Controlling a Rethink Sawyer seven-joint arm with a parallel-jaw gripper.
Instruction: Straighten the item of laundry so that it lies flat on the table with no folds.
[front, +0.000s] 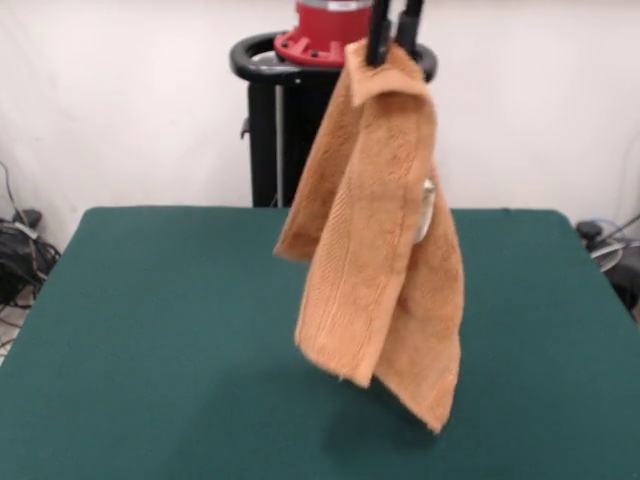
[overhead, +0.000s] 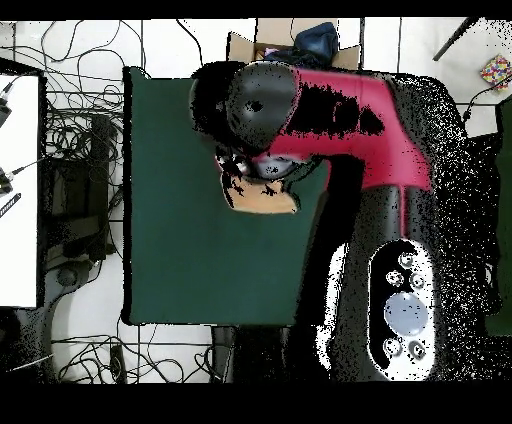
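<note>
The orange-tan terry towel (front: 385, 235) hangs in the air above the dark green table (front: 150, 340), gathered in long vertical folds, with its white tag (front: 427, 210) showing on the right side. Its lowest corner hangs just above the table top. My gripper (front: 393, 45) comes down from the top edge and is shut on the towel's top corner. In the overhead view the red and black arm (overhead: 330, 110) covers most of the towel; only a small orange piece (overhead: 268, 202) shows under it, over the green table (overhead: 180, 240).
The robot's black pedestal (front: 275, 120) stands behind the table's far edge. Cables lie on the floor at the left (front: 20, 250) and right (front: 605, 245). In the overhead view a cardboard box (overhead: 290, 42) sits beyond the table and cables (overhead: 80, 170) beside it.
</note>
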